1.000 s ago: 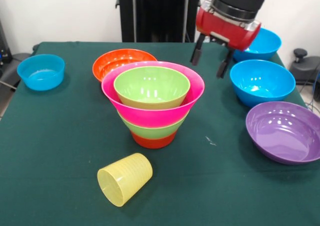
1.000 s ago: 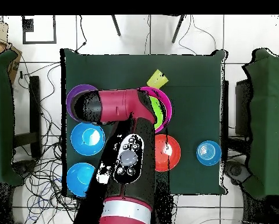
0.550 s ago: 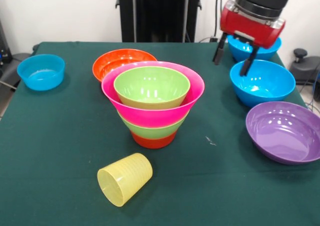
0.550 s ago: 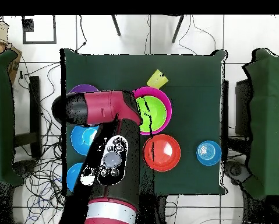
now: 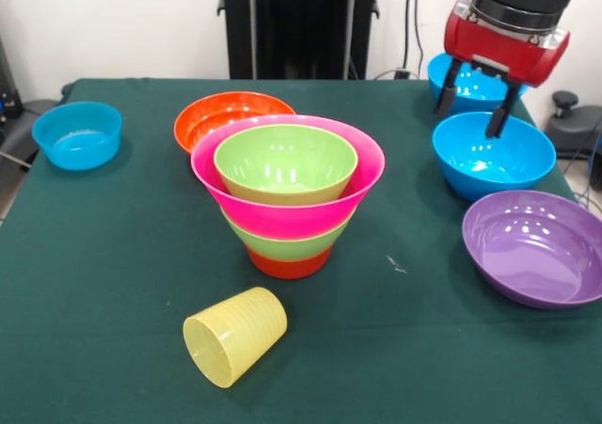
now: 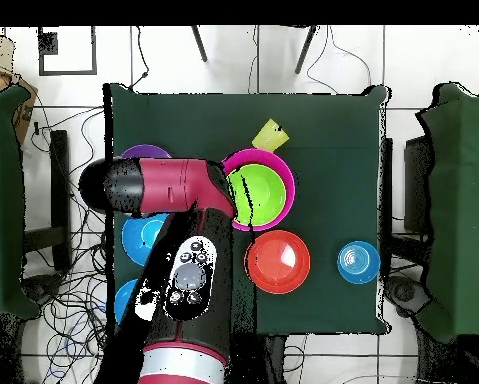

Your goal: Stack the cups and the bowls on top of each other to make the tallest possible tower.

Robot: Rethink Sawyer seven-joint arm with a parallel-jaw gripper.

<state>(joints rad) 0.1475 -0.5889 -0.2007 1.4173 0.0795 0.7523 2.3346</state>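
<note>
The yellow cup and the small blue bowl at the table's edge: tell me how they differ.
The yellow cup lies on its side, mouth toward the camera; the small blue bowl stands upright. The cup is ribbed, translucent and taller than wide; the bowl is smooth, glossy and wider than tall. Both sit loose on the green table, apart from the tower.

On the green-clothed counter (image 5: 113, 255) the tower (image 5: 287, 194) stands near the middle: a small orange base, a lime green bowl, a flaring pink bowl and another lime green bowl nested inside. An orange bowl (image 5: 226, 114) sits just behind it. The yellow cup (image 5: 235, 336) lies on its side toward the near edge. A small blue bowl (image 5: 77, 134) sits near the left edge. Along the right edge lie a purple bowl (image 5: 536, 247) and two blue bowls (image 5: 493, 153). The gripper (image 5: 475, 100) hangs over the middle blue bowl, jaws apart, holding nothing.
</note>
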